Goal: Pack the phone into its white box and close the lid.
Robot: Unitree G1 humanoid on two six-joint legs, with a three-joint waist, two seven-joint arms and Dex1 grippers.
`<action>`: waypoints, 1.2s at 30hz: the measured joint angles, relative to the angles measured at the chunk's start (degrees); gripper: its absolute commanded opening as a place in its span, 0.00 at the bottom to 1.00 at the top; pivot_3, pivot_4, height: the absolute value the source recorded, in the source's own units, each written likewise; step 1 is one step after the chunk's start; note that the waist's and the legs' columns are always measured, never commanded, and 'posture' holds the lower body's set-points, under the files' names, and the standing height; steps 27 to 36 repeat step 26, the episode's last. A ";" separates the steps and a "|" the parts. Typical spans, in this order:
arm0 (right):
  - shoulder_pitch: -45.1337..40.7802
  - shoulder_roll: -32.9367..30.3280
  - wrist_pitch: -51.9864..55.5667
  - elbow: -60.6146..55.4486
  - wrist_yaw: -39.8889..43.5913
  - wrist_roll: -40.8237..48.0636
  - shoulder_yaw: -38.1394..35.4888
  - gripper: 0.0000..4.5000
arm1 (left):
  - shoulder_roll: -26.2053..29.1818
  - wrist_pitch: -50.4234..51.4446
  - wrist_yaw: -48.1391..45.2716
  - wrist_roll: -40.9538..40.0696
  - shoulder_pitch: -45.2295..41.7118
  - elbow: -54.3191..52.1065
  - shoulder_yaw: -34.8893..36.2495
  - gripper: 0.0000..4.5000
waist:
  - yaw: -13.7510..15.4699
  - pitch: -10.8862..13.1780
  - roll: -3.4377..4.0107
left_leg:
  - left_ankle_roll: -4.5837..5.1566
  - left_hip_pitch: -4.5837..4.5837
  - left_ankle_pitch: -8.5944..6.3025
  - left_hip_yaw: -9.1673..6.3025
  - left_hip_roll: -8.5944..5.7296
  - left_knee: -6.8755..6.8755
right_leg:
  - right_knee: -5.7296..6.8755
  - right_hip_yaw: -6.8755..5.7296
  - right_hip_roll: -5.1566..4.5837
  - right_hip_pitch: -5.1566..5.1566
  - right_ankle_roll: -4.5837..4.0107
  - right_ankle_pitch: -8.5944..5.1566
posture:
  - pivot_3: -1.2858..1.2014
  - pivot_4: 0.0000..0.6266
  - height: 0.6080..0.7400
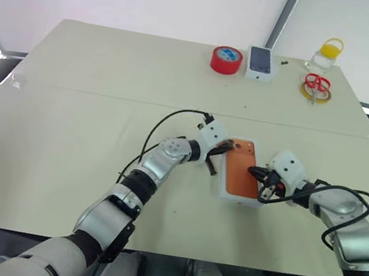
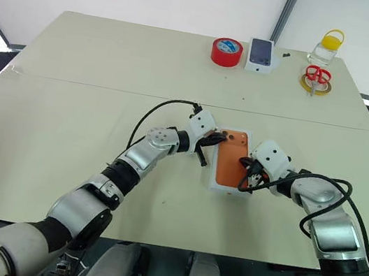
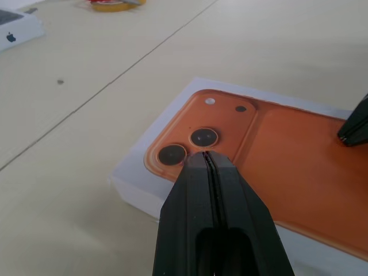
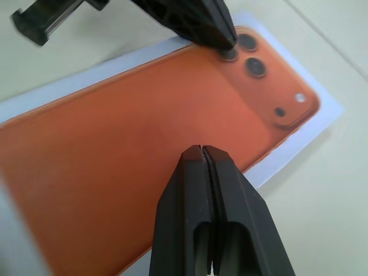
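Observation:
The orange phone is pictured back up on the white box's lid, whose thin white rim frames it, at the table's middle near the front. The pictured phone's dark lenses sit at its far left corner. My left gripper is shut, its tip pressed at that lens corner of the picture. My right gripper is shut too, its tip resting over the picture's right long edge. The right wrist view has the left gripper's black fingers touching beside a lens. The lid is on the box.
Along the table's far edge stand a red tape roll, a small white box with a dark phone pictured on its top, red scissors on a yellow tape ring and a clear jar with a yellow handle.

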 measured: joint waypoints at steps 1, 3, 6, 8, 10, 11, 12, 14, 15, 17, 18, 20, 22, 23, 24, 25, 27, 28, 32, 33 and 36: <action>0.42 0.07 1.37 -0.52 1.56 2.14 -0.64 0.19 | 0.66 0.92 -1.74 -1.27 1.43 -1.81 0.65 0.19 | -0.01 0.00 0.00 | 0.00 0.00 0.00 0.00 0.01 0.00 | 0.00 0.00 0.00 0.00 -0.01 0.00 | 0.52 0.24 1.00; 0.51 0.89 2.09 -0.42 2.47 3.99 -0.94 0.42 | 2.32 1.50 -4.46 -3.27 4.54 -5.39 1.66 0.41 | 0.02 0.01 0.02 | 0.00 -0.02 0.00 0.00 0.03 0.00 | 0.00 0.00 -0.01 -0.03 -0.10 -0.04 | 0.52 0.24 1.00; -0.89 3.07 2.67 -0.19 2.08 6.35 -1.61 0.77 | 4.40 3.49 -6.86 -6.37 8.93 -12.96 2.77 0.76 | 0.08 0.10 0.05 | -0.01 -0.24 0.01 0.01 0.00 0.03 | 0.00 0.02 -0.04 -0.22 -0.15 -0.04 | 0.52 0.24 1.00; -3.12 4.06 3.11 -0.19 2.00 8.50 -3.16 0.98 | 6.89 4.61 -7.29 -7.77 9.84 -19.13 4.02 0.97 | 0.12 0.13 0.06 | -0.02 -0.31 0.01 0.02 -0.02 0.05 | 0.02 0.04 -0.06 -0.29 -0.08 0.03 | 0.52 0.24 1.00; -4.95 4.06 2.84 0.06 1.76 9.59 -5.10 1.00 | 10.41 5.06 -8.13 -9.07 10.19 -24.56 5.78 0.99 | 0.12 0.11 0.08 | -0.02 -0.27 0.01 0.01 -0.02 0.04 | 0.03 0.03 -0.05 -0.27 -0.07 0.03 | 0.52 0.24 1.00; -5.75 4.07 2.44 0.53 1.71 9.71 -5.60 1.00 | 12.09 6.07 -9.15 -10.97 11.00 -26.84 7.18 0.99 | 0.08 0.10 0.10 | -0.02 -0.26 0.01 0.01 -0.02 0.03 | 0.03 0.04 -0.04 -0.26 -0.08 0.03 | 0.52 0.24 1.00; -6.32 4.04 2.14 1.17 1.84 9.99 -6.17 1.00 | 14.05 7.96 -10.42 -13.23 12.24 -28.84 8.73 0.99 | -0.04 0.09 0.12 | -0.02 -0.25 0.01 0.03 -0.01 0.02 | 0.04 0.04 -0.04 -0.27 -0.09 0.02 | 0.52 0.24 1.00; -7.19 4.08 2.00 2.61 2.36 10.75 -7.01 1.00 | 18.07 10.09 -11.63 -15.10 14.88 -29.73 10.93 0.99 | -0.14 0.09 0.13 | -0.01 -0.24 0.01 0.04 -0.01 0.01 | 0.10 0.04 -0.04 -0.29 -0.10 0.01 | 0.52 0.24 1.00; -7.51 4.04 1.95 3.36 2.71 11.22 -7.42 1.00 | 19.80 10.69 -11.79 -15.41 16.04 -29.70 11.90 0.99 | -0.09 0.10 0.14 | -0.01 -0.24 0.01 0.04 -0.01 0.01 | 0.13 0.04 -0.03 -0.29 -0.10 0.01 | 0.52 0.24 1.00; -8.29 3.10 1.40 5.33 4.33 11.37 -7.52 1.00 | 24.36 11.21 -12.93 -16.97 18.80 -30.04 15.03 0.99 | -0.07 0.11 0.13 | -0.02 -0.24 0.01 0.04 -0.01 0.02 | 0.19 0.04 -0.03 -0.33 -0.15 -0.02 | 0.52 0.24 1.00; -8.30 2.28 1.13 6.57 5.06 11.36 -7.72 1.00 | 26.64 11.19 -13.34 -17.56 20.00 -30.27 17.00 0.99 | -0.05 0.11 0.14 | -0.02 -0.24 0.01 0.05 -0.01 0.02 | 0.19 0.04 -0.04 -0.33 -0.18 -0.04 | 0.52 0.24 1.00; -8.36 1.65 0.25 8.63 6.03 11.36 -8.28 1.00 | 29.23 10.54 -13.41 -18.13 22.04 -30.89 19.81 0.99 | 0.16 0.11 0.14 | -0.02 -0.24 0.01 0.04 -0.04 0.02 | 0.19 0.04 -0.06 -0.31 -0.22 -0.06 | 0.52 0.24 1.00; -8.29 1.07 -0.78 10.43 7.17 11.38 -8.82 1.00 | 30.20 9.97 -13.18 -18.24 23.93 -31.49 21.12 0.99 | 0.28 0.12 0.15 | -0.02 -0.24 0.01 0.03 -0.13 0.03 | 0.17 0.05 -0.14 -0.28 -0.23 -0.06 | 0.52 0.24 1.00; -7.87 0.58 -1.58 11.16 8.22 11.35 -9.30 1.00 | 30.37 9.67 -13.09 -18.25 25.52 -32.45 21.54 0.99 | 0.22 0.12 0.15 | -0.02 -0.24 0.01 0.04 -0.17 0.03 | 0.16 0.07 -0.19 -0.27 -0.23 -0.06 | 0.52 0.24 1.00; -7.25 -0.20 -2.60 11.79 9.07 11.28 -9.58 1.00 | 30.60 9.61 -13.06 -18.29 26.88 -33.30 21.62 0.99 | 0.18 0.12 0.15 | -0.02 -0.25 0.01 0.05 -0.20 0.03 | 0.16 0.09 -0.23 -0.27 -0.23 -0.06 | 0.52 0.24 1.00; -6.34 -1.32 -3.85 12.81 10.19 11.13 -9.92 1.00 | 30.96 9.59 -12.95 -18.35 28.53 -34.49 21.75 0.99 | 0.12 0.12 0.15 | -0.02 -0.25 0.01 0.05 -0.23 0.03 | 0.15 0.08 -0.28 -0.27 -0.23 -0.06 | 0.52 0.24 1.00; -5.71 -1.97 -4.68 13.67 10.99 11.02 -10.28 1.00 | 31.44 9.58 -12.90 -18.53 29.67 -35.06 21.87 0.99 | 0.06 0.12 0.15 | -0.02 -0.24 0.01 0.07 -0.23 0.03 | 0.15 0.08 -0.30 -0.27 -0.22 -0.06 | 0.52 0.24 1.00; -5.71 -1.97 -4.68 13.67 10.99 11.02 -10.28 1.00 | 31.44 9.58 -12.90 -18.53 29.67 -35.06 21.87 0.99 | 0.06 0.12 0.15 | -0.02 -0.24 0.01 0.07 -0.23 0.03 | 0.15 0.08 -0.30 -0.27 -0.22 -0.06 | 0.52 0.24 1.00; -5.71 -1.97 -4.68 13.67 10.99 11.02 -10.28 1.00 | 31.44 9.58 -12.90 -18.53 29.67 -35.06 21.87 0.99 | 0.06 0.12 0.15 | -0.02 -0.24 0.01 0.07 -0.23 0.03 | 0.15 0.08 -0.30 -0.27 -0.22 -0.06 | 0.52 0.24 1.00; -5.71 -1.97 -4.68 13.67 10.99 11.02 -10.28 1.00 | 31.44 9.58 -12.90 -18.53 29.67 -35.06 21.87 0.99 | 0.06 0.12 0.15 | -0.02 -0.24 0.01 0.07 -0.23 0.03 | 0.15 0.08 -0.30 -0.27 -0.22 -0.06 | 0.52 0.24 1.00; -5.71 -1.97 -4.68 13.67 10.99 11.02 -10.28 1.00 | 31.44 9.58 -12.90 -18.53 29.67 -35.06 21.87 0.99 | 0.06 0.12 0.15 | -0.02 -0.24 0.01 0.07 -0.23 0.03 | 0.15 0.08 -0.30 -0.27 -0.22 -0.06 | 0.52 0.24 1.00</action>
